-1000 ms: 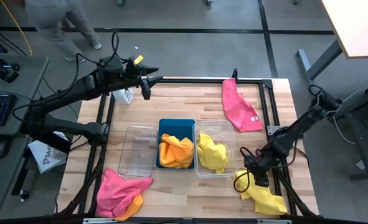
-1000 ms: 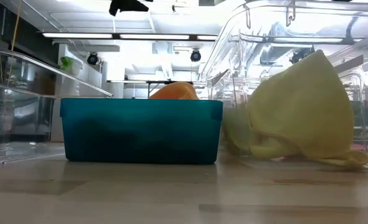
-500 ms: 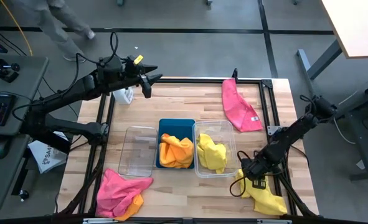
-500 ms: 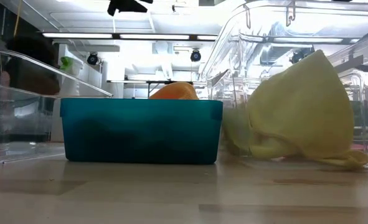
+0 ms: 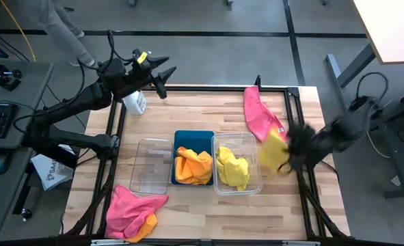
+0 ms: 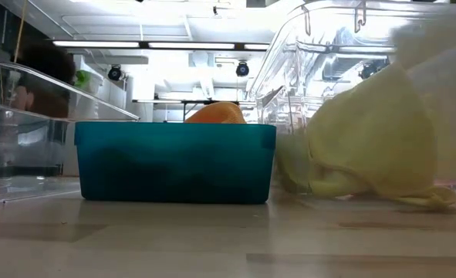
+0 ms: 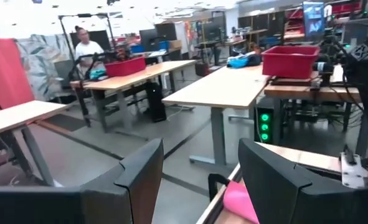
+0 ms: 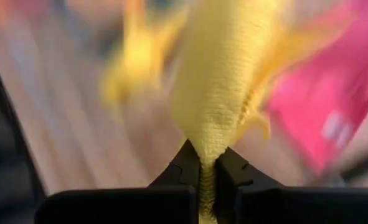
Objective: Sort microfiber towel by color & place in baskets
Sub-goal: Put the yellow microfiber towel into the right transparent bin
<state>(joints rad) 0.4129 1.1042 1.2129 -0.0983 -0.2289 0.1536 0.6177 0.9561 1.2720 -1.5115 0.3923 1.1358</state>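
Note:
My right gripper (image 5: 289, 147) is shut on a yellow towel (image 5: 273, 152), held in the air just right of the right clear basket (image 5: 253, 164). That basket holds another yellow towel (image 5: 232, 169). The blue basket (image 5: 193, 139) holds an orange towel (image 5: 193, 167), and the left clear basket (image 5: 152, 166) beside it shows no towel. A pink towel (image 5: 262, 116) lies at the far right, its far end over the table's edge. A pink and orange heap (image 5: 133, 212) lies near left. My left gripper (image 5: 162, 72) hovers open over the far left edge. My right gripper pinches a bunched part of the yellow towel (image 8: 206, 163) between its two fingertips (image 8: 187, 163). The cloth runs out ahead of the fingers as a gathered column. It is lifted clear of the table. Motion blur hides which edge or how many layers are held.
A white spray bottle (image 5: 135, 102) stands at the far left by the left arm. A black frame (image 5: 284, 87) runs round the table's edges. Bare wood lies in the far middle and along the near edge. A person's legs (image 5: 58, 20) show beyond the far left corner.
My right gripper has shut on the yellow towel at the near right corner. It has swung up and toward the far edge, carrying the towel off the table to beside the right clear basket. My left gripper has drifted toward the far edge.

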